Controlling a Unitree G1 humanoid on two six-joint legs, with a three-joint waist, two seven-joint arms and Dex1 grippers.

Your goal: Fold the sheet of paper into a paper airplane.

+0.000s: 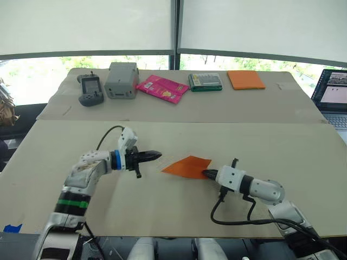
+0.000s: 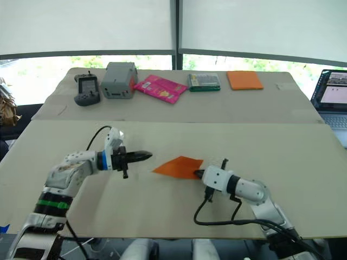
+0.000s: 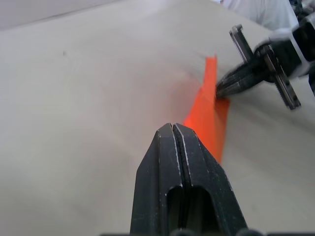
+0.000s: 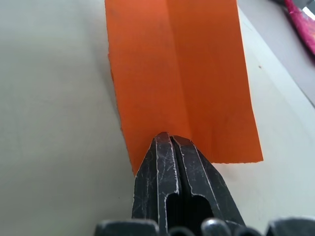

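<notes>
The sheet of paper [image 1: 187, 166] is bright orange and lies mid-table, folded into a slanted shape with a raised crease along its middle [image 4: 182, 73]. My right gripper [image 1: 206, 174] comes in from the right, shut on the paper's near edge where the crease ends [image 4: 169, 135]. My left gripper [image 1: 157, 155] is shut and empty, hovering a short way to the left of the paper's pointed corner without touching it. In the left wrist view its joined fingertips [image 3: 173, 127] point at the paper [image 3: 209, 118], with the right gripper [image 3: 219, 88] at the far edge.
Along the back table stand a handheld controller [image 1: 90, 90], a grey box [image 1: 121, 80], a pink packet [image 1: 162, 88], a green box [image 1: 205, 82] and a thicker orange pad [image 1: 245, 79]. A laptop [image 1: 333, 92] sits at the far right. Black cables trail from both wrists.
</notes>
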